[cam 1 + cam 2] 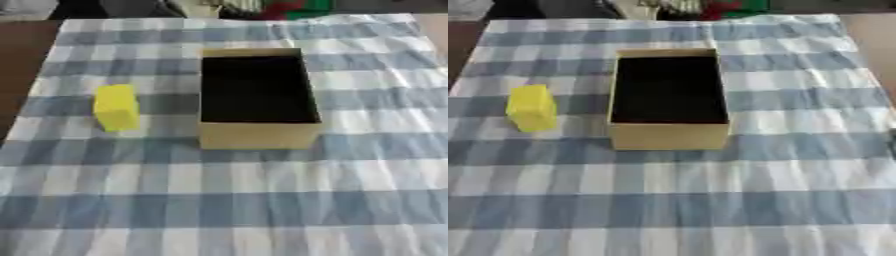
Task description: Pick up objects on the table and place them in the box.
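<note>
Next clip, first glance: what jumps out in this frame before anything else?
The tan box with its dark, open interior stands at the middle of the blue-and-white checked cloth. Next comes the bright yellow block, upright on the cloth to the box's left and apart from it. Neither robot hand is in view.

There is one open rectangular box of tan cardboard with a dark inside (259, 136), and nothing can be made out within it. There is one small bright yellow block-shaped object (115, 107), standing on the cloth just to the left of the box and apart from it. There is one blue-and-white checked tablecloth (227, 200) spread beneath both. That makes a single object to count outside the box.
</note>
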Robot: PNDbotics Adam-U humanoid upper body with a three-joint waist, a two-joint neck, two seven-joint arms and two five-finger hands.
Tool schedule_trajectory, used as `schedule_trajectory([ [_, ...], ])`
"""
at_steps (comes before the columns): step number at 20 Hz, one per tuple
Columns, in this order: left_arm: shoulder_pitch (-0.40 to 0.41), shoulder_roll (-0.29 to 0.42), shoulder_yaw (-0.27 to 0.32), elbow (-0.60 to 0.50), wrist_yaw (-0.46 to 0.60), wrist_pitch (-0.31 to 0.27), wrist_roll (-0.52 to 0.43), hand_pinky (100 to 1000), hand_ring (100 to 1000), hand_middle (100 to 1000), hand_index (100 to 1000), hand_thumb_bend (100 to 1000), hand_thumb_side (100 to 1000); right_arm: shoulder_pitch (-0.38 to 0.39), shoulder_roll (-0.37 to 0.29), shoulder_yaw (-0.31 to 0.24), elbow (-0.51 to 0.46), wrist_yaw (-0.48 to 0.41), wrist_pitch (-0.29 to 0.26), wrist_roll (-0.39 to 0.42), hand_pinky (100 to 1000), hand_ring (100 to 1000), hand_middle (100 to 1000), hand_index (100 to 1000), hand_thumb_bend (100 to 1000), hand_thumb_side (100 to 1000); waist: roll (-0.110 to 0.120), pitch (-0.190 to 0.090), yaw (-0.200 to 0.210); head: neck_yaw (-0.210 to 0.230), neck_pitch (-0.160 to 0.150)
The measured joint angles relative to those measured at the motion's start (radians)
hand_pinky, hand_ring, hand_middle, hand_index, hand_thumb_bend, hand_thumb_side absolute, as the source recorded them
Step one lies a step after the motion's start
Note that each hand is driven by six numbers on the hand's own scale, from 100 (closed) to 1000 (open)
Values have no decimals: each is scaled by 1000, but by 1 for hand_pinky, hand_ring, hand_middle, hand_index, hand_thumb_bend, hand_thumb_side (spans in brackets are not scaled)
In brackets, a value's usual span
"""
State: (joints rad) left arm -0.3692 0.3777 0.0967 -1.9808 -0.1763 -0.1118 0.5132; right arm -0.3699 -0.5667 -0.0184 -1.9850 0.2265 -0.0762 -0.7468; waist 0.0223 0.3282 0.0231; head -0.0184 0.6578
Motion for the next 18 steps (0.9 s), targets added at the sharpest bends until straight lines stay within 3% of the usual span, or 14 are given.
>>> schedule_trajectory([
  [11, -22, 29, 0, 0, -7, 29, -21, 756, 698, 665, 831, 368, 399, 1, 0, 0, 0, 0, 0, 0, 827, 779, 743, 815, 100, 650, 2, -5, -4, -1, 0],
  [14, -47, 95, -13, 0, -27, 104, -70, 759, 701, 666, 830, 359, 415, 1, 0, 0, 0, 0, 0, 0, 827, 779, 743, 814, 100, 650, 4, -15, -3, -2, 0],
  [18, -103, 222, -57, 7, -58, 264, -206, 765, 711, 675, 830, 348, 444, 3, 0, 1, 0, 0, 0, 3, 826, 779, 743, 814, 100, 650, 7, -24, -3, -8, 1],
])
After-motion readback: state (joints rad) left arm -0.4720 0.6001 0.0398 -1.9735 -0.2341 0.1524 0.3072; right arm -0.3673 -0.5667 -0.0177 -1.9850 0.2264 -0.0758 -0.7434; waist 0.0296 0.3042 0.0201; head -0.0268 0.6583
